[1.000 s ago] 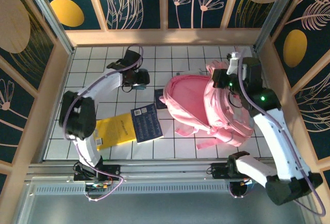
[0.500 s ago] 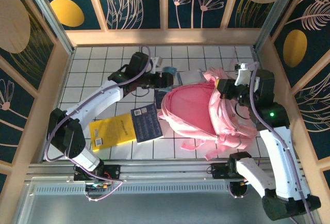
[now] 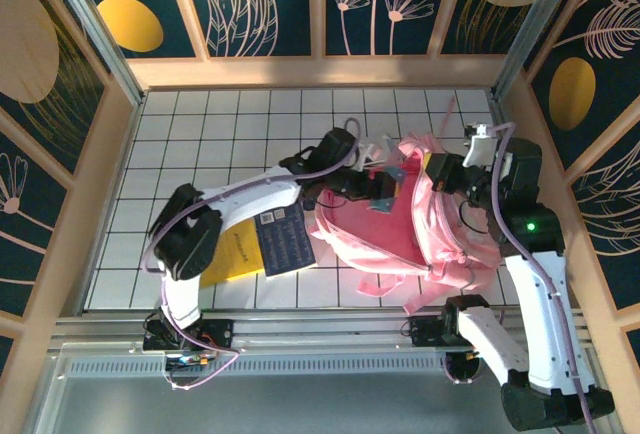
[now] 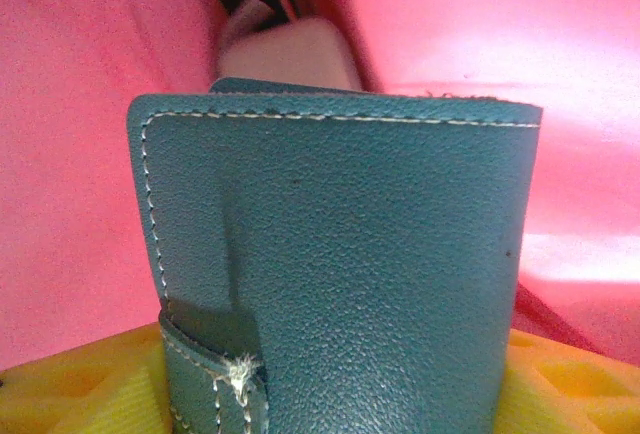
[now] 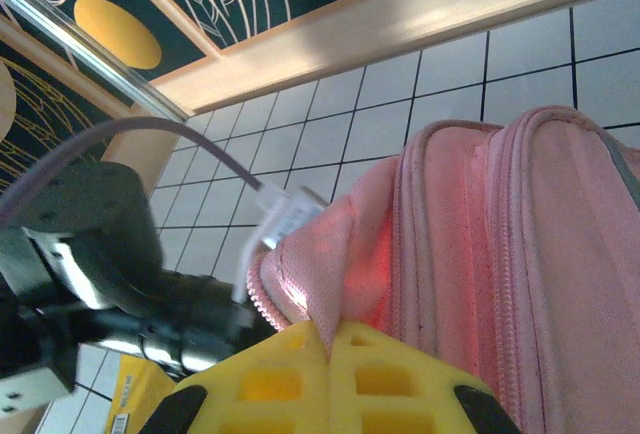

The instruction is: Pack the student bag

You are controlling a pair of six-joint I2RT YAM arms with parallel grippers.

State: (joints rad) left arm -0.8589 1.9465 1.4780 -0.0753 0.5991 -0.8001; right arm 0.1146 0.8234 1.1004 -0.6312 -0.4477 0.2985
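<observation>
The student bag point(image 3: 400, 229) is a large pink backpack lying open at the right of the tiled table. My right gripper point(image 3: 440, 169) is shut on the pink fabric rim of its opening point(image 5: 340, 254), the yellow fingers point(image 5: 270, 384) pinching the edge and holding the flap up. My left gripper point(image 3: 385, 186) reaches across into the mouth of the bag, shut on a teal leather wallet point(image 3: 388, 194). In the left wrist view the teal wallet point(image 4: 340, 234) stands upright between the yellow fingers point(image 4: 60, 394), with the bag's pink lining point(image 4: 80, 154) all around it.
A yellow book point(image 3: 225, 254) and a dark blue book point(image 3: 284, 238) lie on the tiles left of the bag, under the left arm point(image 5: 100, 284). Wooden frame walls enclose the table on the left, back and right. A loose pink strap point(image 3: 425, 299) trails toward the front edge.
The left arm has swung from the back left of the table rightward, carrying the teal wallet into the bag's mouth. The right gripper has kept its hold on the rim while the bag shifted slightly.
</observation>
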